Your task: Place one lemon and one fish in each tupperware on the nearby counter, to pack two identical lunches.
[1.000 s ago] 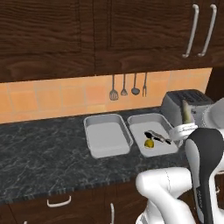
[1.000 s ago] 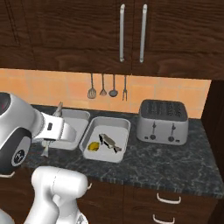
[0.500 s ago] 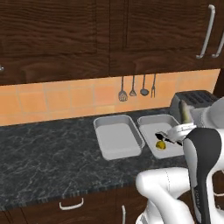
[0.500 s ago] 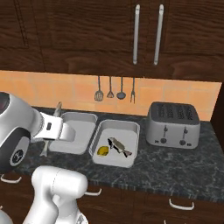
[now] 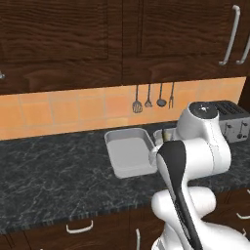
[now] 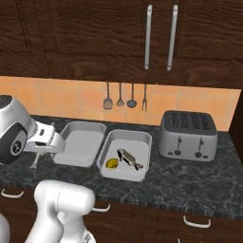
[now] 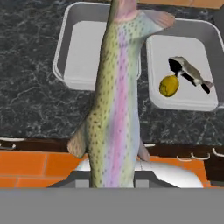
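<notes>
One lunch is looking done: the right tray [image 6: 142, 142] is holding a lemon [image 6: 112, 163] and a fish [image 6: 129, 158]. The left tray [image 6: 80, 142] is waiting bare. The hand [image 7: 114, 177] is squeezing the second fish [image 7: 117, 105] above the counter [image 6: 190, 175]. No second lemon is in sight.

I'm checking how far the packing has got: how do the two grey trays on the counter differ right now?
The left tray holds nothing, while the right tray holds a lemon and a fish. The left tray sits nearer the robot's tool, which carries a second fish; the right tray sits nearer the toaster. Both are shallow, light grey rectangles with rounded corners, side by side on the dark stone counter.
</notes>
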You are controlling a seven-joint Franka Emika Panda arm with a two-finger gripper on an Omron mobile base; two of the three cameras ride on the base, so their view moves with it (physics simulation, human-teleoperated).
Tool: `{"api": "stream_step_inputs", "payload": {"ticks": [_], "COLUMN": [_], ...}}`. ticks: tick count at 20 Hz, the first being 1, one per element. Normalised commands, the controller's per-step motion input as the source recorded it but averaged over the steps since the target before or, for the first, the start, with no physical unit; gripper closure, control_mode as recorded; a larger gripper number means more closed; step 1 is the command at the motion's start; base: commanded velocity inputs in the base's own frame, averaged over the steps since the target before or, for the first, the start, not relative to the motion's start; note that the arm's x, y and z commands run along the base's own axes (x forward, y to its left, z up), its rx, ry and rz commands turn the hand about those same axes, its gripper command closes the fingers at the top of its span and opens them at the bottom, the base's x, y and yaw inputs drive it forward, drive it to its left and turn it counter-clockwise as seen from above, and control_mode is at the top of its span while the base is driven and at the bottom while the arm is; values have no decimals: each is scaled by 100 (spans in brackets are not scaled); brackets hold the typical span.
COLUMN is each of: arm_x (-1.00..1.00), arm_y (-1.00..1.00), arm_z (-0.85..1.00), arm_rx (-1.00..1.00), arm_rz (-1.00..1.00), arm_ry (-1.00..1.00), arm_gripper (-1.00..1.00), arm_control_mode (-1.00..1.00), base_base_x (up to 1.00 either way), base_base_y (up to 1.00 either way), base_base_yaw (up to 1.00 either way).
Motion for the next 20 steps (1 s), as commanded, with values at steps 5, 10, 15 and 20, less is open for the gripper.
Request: {"api": "stream_step_inputs", "payload": {"ticks": [5, 10, 15, 20], "arm_x": [62, 97, 95, 75], "arm_y": [41, 30, 25, 16], "arm_z": [-42, -49, -40, -41], "arm_rx": [0, 6, 11, 0], "arm_rz": [1, -1, 0, 0], "arm_ry": [20, 14, 11, 0], "arm_gripper": [100, 100, 100, 100], "arm_control_mode": [-100, -100, -100, -100], "base_base_x": [0, 0, 0, 0], "base_base_y": [0, 0, 0, 0], "base_base_yaw": [0, 0, 0, 0]}}
